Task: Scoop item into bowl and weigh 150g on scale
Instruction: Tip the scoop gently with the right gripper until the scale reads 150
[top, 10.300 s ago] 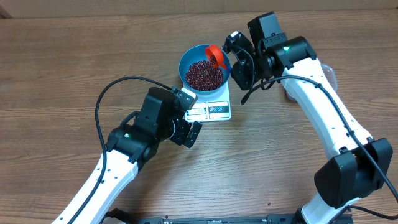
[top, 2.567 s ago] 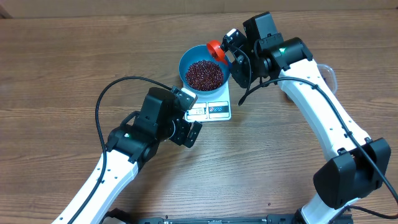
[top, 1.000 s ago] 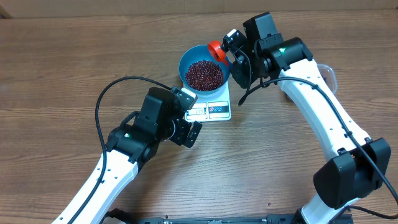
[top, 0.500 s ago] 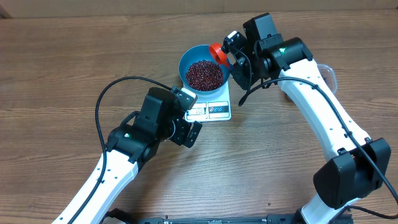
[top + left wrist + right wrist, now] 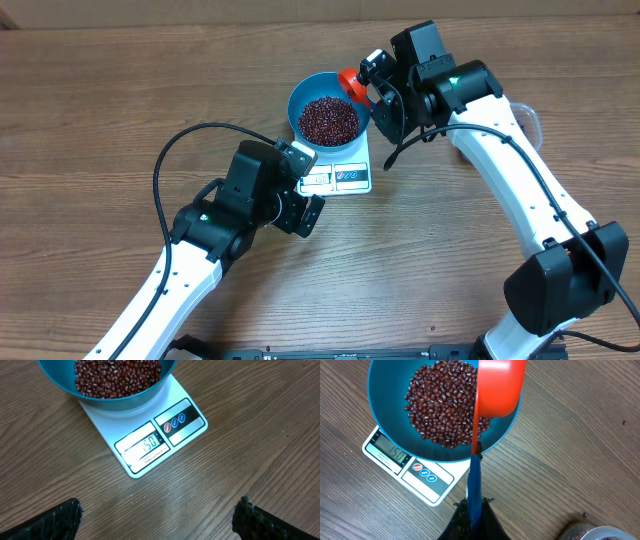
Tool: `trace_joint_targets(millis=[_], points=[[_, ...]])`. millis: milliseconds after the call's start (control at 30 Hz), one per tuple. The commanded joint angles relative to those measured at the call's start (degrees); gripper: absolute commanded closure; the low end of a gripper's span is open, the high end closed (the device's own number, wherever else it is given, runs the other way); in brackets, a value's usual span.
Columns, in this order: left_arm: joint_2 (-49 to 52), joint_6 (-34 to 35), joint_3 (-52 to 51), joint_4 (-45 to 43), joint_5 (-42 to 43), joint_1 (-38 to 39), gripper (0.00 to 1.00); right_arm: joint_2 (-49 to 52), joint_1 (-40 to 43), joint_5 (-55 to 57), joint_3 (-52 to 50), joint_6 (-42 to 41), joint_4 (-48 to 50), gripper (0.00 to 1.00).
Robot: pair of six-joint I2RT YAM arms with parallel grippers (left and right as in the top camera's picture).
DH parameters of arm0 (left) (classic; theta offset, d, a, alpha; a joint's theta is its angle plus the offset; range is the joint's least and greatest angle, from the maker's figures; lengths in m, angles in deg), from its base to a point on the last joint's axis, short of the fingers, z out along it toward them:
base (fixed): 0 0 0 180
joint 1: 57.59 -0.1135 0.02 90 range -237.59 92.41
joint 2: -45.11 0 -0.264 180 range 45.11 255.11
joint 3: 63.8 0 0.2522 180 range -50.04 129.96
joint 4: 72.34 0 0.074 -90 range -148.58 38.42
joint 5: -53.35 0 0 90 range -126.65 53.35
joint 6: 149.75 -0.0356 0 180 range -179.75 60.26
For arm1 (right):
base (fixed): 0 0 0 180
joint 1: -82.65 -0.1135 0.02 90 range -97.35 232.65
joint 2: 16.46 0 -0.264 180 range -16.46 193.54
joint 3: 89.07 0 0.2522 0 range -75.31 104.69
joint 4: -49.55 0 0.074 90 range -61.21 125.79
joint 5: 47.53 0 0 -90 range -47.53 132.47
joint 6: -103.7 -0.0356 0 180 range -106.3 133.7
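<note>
A: State of the right end effector (image 5: 474, 510)?
B: Clamped on the blue handle of an orange plastic scoop (image 5: 499, 385); the cup hangs just ahead of it, over the rim of the round blue bowl (image 5: 382, 415).
A: And the dark red-brown beans (image 5: 442, 402)?
B: Heaped in that bowl, atop the flat white scale (image 5: 432, 485); the scale lies just ahead of the left end effector (image 5: 157, 510), whose fingers stand apart above the wooden table (image 5: 260, 435).

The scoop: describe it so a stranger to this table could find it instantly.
On the wooden table sits a white scale carrying a blue bowl of beans. Over the bowl's rim hangs the scoop: a bright red cup on a thin blue handle.
</note>
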Motion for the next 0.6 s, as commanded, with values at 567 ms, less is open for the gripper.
trace_joint_targets(millis=[567], points=[[0.2, -0.52, 1.18, -0.04, -0.35, -0.31, 0.0, -0.15, -0.2, 0.24, 1.31, -0.15, -0.46, 0.96]])
